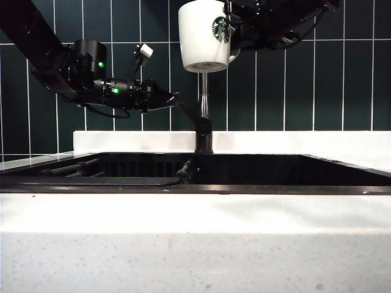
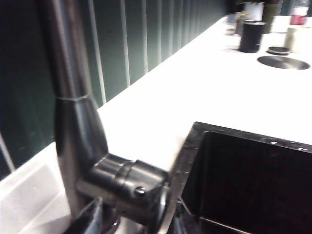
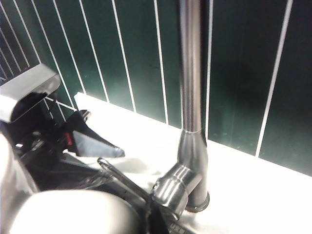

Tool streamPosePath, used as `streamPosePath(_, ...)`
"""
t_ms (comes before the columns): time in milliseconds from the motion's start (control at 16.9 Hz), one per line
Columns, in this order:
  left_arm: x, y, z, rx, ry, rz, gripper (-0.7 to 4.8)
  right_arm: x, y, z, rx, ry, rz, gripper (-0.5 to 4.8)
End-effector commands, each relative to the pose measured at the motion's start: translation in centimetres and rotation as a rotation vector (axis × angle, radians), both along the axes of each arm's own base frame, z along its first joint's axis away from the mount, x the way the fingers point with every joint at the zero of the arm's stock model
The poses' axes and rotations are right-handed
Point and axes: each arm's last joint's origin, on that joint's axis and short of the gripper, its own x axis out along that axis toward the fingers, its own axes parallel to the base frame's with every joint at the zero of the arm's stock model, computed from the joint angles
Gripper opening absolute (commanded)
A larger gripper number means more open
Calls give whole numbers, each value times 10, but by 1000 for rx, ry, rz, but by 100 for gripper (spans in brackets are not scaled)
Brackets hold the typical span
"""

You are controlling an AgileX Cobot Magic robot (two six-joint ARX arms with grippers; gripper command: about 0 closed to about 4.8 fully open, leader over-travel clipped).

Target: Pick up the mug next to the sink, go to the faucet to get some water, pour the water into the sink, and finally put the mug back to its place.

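Now at the tap: mug held high, left claw at the lever

Seen from the exterior view, the mug [image 1: 204, 35] hangs upright high in front of the tiled wall, in front of the faucet's pipe, gripped from its handle side by the right claw [image 1: 235, 38], which is narrowed onto it. The left claw [image 1: 183, 107] reaches in from the left toward the faucet's lever base, above the back edge of the sink [image 1: 244, 170] sunk in the worktop [image 1: 195, 213].

From the left wrist view, the faucet's pipe and lever hub [image 2: 129, 187] fill the near field; the left claw's fingertips [image 2: 87, 219] barely show on either side of the hub, partly open and not clamped on anything. The sink's corner [image 2: 243, 180] lies just beside.

From the right wrist view, the mug's pale rim [image 3: 63, 212] sits close under the camera, with the faucet [image 3: 191, 97] beyond and the left claw [image 3: 100, 153] near its lever.

Judging by this, the water-fetching step is in hand. Next, the left claw likely needs to close on or nudge the lever, while the mug must come under the spout, which no view shows.
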Motion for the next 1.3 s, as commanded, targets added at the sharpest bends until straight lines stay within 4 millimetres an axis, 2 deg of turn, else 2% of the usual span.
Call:
streamPosePath(59, 0, -1, 5, 1, -24, 5, 183, -3, 0, 14, 39, -67, 10, 40)
streamPosePath(948, 0, 0, 5, 3, -28, 23, 183, -3, 0, 14, 38, -67, 10, 39)
streamPosePath(1008, 2, 0, 5, 8, -34, 88, 182, -3, 0, 14, 38, -67, 10, 39)
streamPosePath(1185, 8, 4, 7, 16, -58, 310, 122, -3, 0, 14, 38, -67, 10, 39)
streamPosePath(1304, 6, 3, 11, -23, -36, 272, 120, -3, 0, 14, 10, -86, 12, 20)
